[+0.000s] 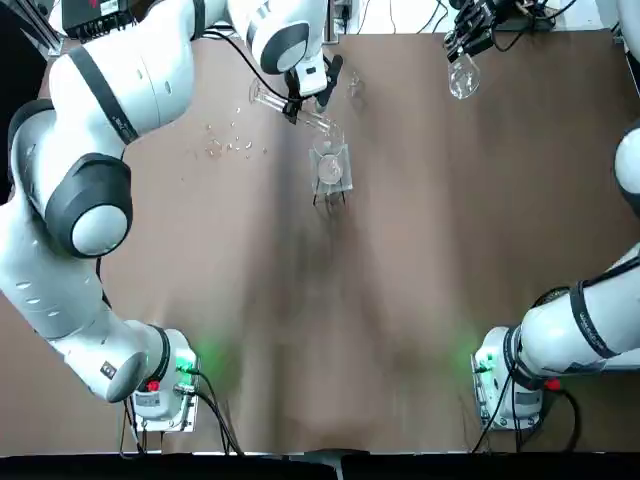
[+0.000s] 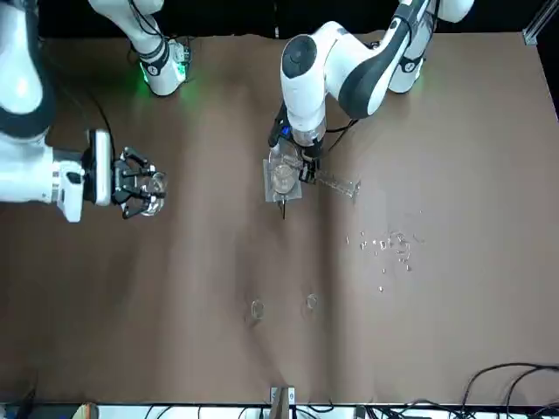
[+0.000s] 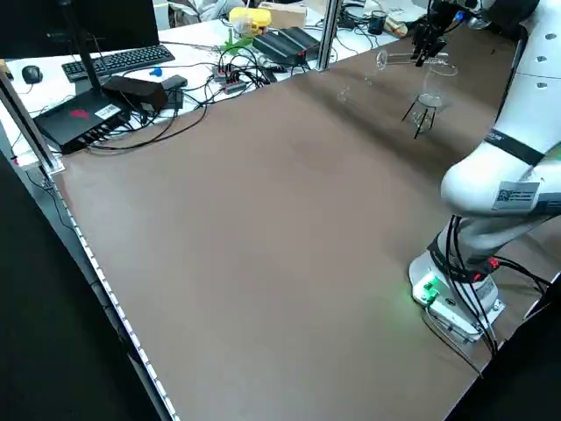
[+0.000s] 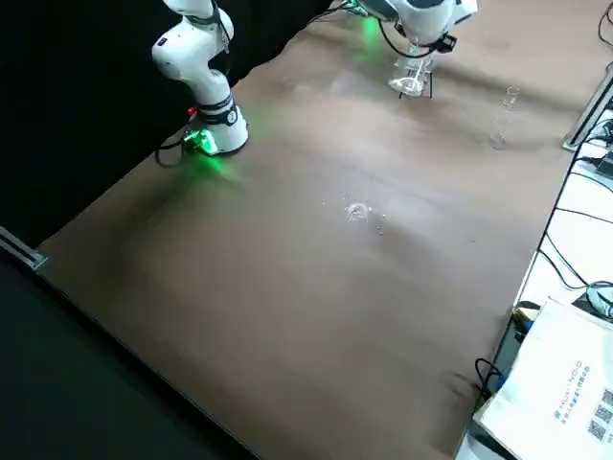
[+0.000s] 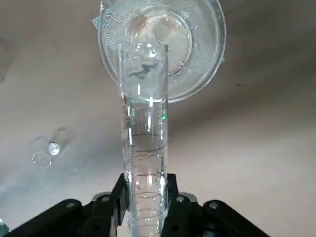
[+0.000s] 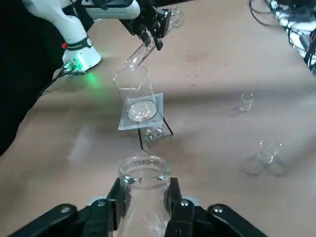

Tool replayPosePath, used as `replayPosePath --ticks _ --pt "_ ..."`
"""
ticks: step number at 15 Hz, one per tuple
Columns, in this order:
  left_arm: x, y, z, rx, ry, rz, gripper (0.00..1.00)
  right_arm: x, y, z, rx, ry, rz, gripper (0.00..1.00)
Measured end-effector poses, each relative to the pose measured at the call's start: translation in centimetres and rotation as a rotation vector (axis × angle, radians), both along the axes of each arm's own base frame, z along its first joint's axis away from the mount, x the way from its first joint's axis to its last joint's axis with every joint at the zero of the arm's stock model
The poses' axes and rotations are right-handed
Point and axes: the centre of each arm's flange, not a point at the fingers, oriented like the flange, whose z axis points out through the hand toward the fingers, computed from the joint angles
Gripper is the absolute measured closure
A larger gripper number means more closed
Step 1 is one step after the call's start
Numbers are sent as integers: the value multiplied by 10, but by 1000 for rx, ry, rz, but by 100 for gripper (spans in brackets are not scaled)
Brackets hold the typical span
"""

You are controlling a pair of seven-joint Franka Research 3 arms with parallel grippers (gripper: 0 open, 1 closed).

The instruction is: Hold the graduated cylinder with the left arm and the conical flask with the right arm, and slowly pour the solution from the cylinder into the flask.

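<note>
- Left gripper (image 5: 145,207): clamped on the graduated cylinder (image 5: 144,143), held above the desk (image 1: 400,300) near the middle of its far edge. The cylinder is tilted, mouth down, over a clear beaker (image 6: 132,85) that sits on a mesh square on a black-legged stand (image 6: 148,129).
- Right gripper (image 6: 145,205): clamped on the conical flask (image 6: 144,185), rim up, held near the far right corner of the desk, well apart from the cylinder.
- Other items: scattered water drops (image 1: 232,145) on the desk to the left of the stand; 2 small glass vials (image 6: 256,126) by the far edge.
- Step in hand (judgement): the cylinder mouth points at the beaker on the stand, not at the flask. No liquid stream can be made out.
- Doing it well (judgement): bring the flask mouth under the cylinder lip, or carry the cylinder to the flask, before tilting further. Keep the flask upright and steady. Rest the lip just inside the rim, then raise the cylinder's base slowly so the liquid runs down the flask wall.
- Risk (judgement): glass on glass is slippery; a fast tilt may spill onto the desk.
</note>
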Motion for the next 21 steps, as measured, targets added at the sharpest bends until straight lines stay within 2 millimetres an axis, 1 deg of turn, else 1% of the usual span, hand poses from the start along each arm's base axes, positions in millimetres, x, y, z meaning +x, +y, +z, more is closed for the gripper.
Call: replayPosePath --ticks 1,4,7,9,13,17,21 --pt "-1 0 0 3 -1 -2 66 -14 9 4 -26 31 -33 61" --pt "-3 -3 0 11 -3 -10 66 -32 16 13 -48 69 -60 61" --pt "-5 -4 0 26 -17 -22 66 -46 25 18 -97 84 -58 61" --pt "-5 -3 -1 36 -18 -24 66 -52 33 19 -126 85 -52 61" --pt "-5 -2 -1 51 -25 -28 66 -56 49 20 -147 98 -47 61" --pt "-9 -6 -1 69 -38 -46 66 -62 71 21 -192 100 -38 61" --pt "-11 -6 -1 79 -32 -47 66 -72 92 32 -261 104 -53 61"
